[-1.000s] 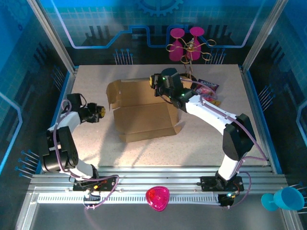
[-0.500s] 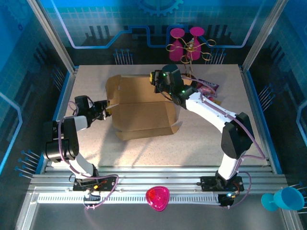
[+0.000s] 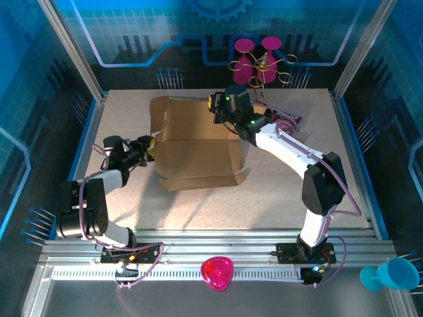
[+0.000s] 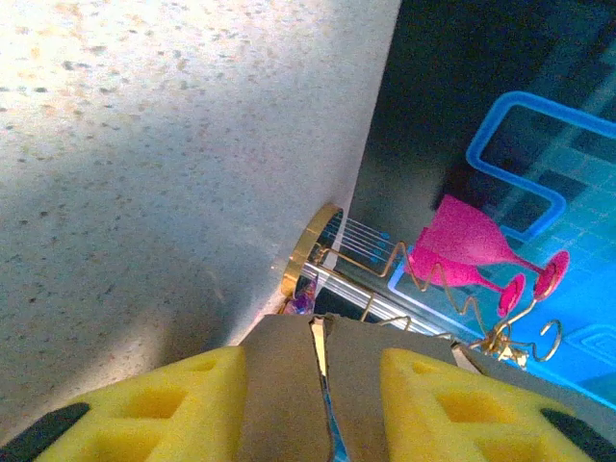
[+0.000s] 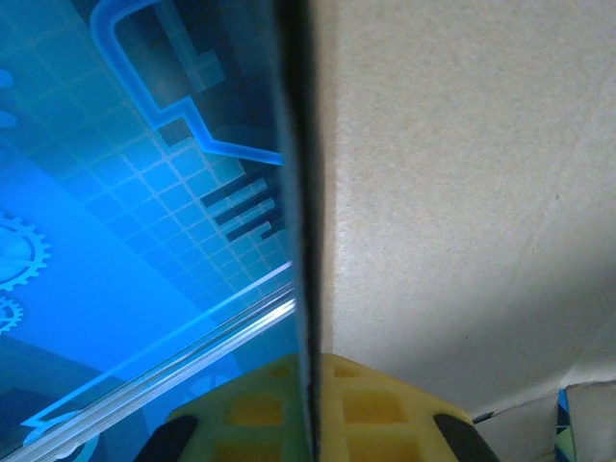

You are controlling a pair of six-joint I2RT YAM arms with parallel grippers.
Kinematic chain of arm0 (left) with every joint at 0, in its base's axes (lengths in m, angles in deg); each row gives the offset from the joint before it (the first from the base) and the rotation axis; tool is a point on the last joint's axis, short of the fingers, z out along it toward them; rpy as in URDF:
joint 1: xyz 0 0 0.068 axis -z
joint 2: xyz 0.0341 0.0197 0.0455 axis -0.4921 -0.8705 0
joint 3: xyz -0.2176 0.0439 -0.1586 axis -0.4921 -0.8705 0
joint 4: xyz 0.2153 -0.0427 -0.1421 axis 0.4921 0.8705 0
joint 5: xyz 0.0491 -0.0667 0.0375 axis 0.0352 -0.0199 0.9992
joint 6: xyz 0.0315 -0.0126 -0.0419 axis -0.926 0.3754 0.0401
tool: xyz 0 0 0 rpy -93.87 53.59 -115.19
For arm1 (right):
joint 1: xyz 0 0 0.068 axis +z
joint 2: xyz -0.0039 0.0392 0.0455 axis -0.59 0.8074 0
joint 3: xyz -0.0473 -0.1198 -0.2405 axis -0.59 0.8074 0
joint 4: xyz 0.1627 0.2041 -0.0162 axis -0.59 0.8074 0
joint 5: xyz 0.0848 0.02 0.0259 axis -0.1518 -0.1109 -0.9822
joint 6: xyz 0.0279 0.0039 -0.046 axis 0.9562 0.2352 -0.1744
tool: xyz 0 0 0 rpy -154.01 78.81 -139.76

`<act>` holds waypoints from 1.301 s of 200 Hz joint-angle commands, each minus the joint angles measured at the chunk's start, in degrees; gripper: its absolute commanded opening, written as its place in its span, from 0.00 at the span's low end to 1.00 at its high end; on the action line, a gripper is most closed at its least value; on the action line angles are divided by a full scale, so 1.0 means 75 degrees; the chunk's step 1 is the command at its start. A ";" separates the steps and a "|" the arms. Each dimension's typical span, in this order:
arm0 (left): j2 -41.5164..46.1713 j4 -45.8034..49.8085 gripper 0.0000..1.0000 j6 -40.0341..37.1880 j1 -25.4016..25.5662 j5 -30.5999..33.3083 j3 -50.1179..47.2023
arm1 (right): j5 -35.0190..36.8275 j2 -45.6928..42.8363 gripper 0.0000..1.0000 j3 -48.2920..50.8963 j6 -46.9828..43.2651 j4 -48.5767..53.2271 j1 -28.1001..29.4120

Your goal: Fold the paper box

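The paper box (image 3: 198,162) is a brown cardboard sheet in the middle of the table, its base flat and its back panel tilted up. My right gripper (image 3: 218,113) is shut on the top edge of that back panel. In the right wrist view the panel (image 5: 452,192) shows edge-on, pinched in my right gripper (image 5: 310,371). My left gripper (image 3: 152,145) is at the box's left edge. In the left wrist view its yellow fingers (image 4: 144,404) stand apart, with two brown flaps (image 4: 279,385) filling the gap of the left gripper (image 4: 310,364).
Pink goblets on a gold wire rack (image 3: 260,59) stand at the table's back edge, also seen as pink goblets (image 4: 467,245) from the left wrist. Snack bags (image 3: 285,120) lie just right of the box. A pink object (image 3: 217,273) and a blue cup (image 3: 396,273) sit on the near rails.
My left gripper has moved right from open table to the box's left edge, its jaws spreading. The right gripper has carried the back panel a little farther back.
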 commanded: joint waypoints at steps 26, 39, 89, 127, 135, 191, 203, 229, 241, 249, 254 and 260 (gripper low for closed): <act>0.0383 0.0067 0.48 -0.0779 0.0231 -0.0050 -0.0099 | 0.0027 0.0126 0.00 -0.0244 0.0594 -0.0033 -0.0071; 0.0361 0.0044 0.48 -0.0914 0.0263 -0.0088 -0.0132 | 0.0017 0.0129 0.00 -0.0236 0.0595 -0.0028 -0.0066; 0.0822 0.0800 0.53 -0.2162 0.0485 -0.0003 -0.0185 | -0.0044 0.0128 0.00 -0.0214 0.0636 -0.0040 -0.0083; 0.1190 0.0968 0.54 -0.2939 0.0754 0.0018 -0.0443 | -0.0087 0.0169 0.00 -0.0203 0.0666 -0.0068 -0.0115; 0.1250 0.1149 0.54 -0.3100 0.0783 0.0045 -0.0460 | -0.0084 0.0180 0.00 -0.0199 0.0669 -0.0085 -0.0112; 0.1087 0.1407 0.54 -0.3556 0.0953 0.0403 -0.0438 | -0.0234 0.0240 0.00 -0.0205 0.0687 -0.0122 -0.0065; 0.1037 0.1471 0.52 -0.3729 0.1055 0.0524 -0.0365 | -0.0252 0.0253 0.00 -0.0217 0.0666 -0.0122 -0.0031; 0.0840 0.2158 0.39 -0.4223 0.1261 0.0840 0.0006 | -0.0274 0.0256 0.00 -0.0188 0.0609 -0.0154 -0.0016; 0.0801 0.2390 0.32 -0.4318 0.1310 0.1034 0.0097 | -0.0254 0.0252 0.00 -0.0127 0.0565 -0.0186 0.0005; 0.0800 0.2373 0.30 -0.4258 0.1312 0.1100 0.0089 | -0.0227 0.0238 0.00 -0.0063 0.0538 -0.0236 0.0005; 0.0817 0.2364 0.29 -0.4240 0.1311 0.1138 0.0094 | -0.0190 0.0232 0.00 -0.0010 0.0534 -0.0276 0.0016; 0.0829 0.2371 0.28 -0.4207 0.1312 0.1189 0.0106 | -0.0136 0.0220 0.00 0.0061 0.0537 -0.0344 0.0018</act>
